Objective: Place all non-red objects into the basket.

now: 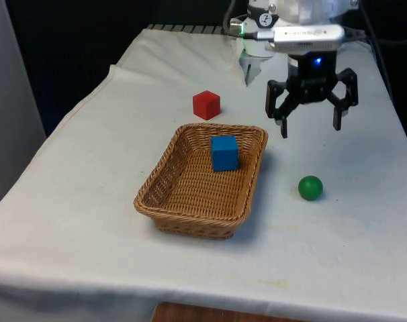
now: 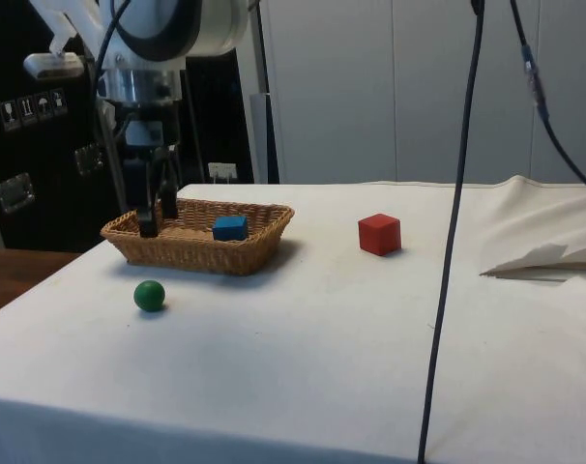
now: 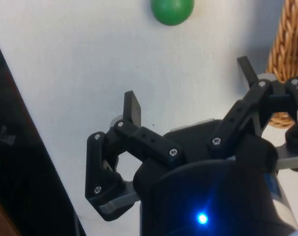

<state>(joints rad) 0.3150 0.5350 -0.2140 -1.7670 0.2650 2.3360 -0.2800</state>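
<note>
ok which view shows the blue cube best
The front view: it looks down into the basket, so the blue cube shows whole, near the far end. In the side view the basket's rim hides the cube's lower part.

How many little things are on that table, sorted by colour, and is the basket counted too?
Red: 1, the red cube
Blue: 1, the blue cube, inside the basket
Green: 1, the green ball
Tan wicker: 1, the basket
Total: 4, basket counted

White arm, black hand [image 1: 311, 127] (silver screws)
</note>
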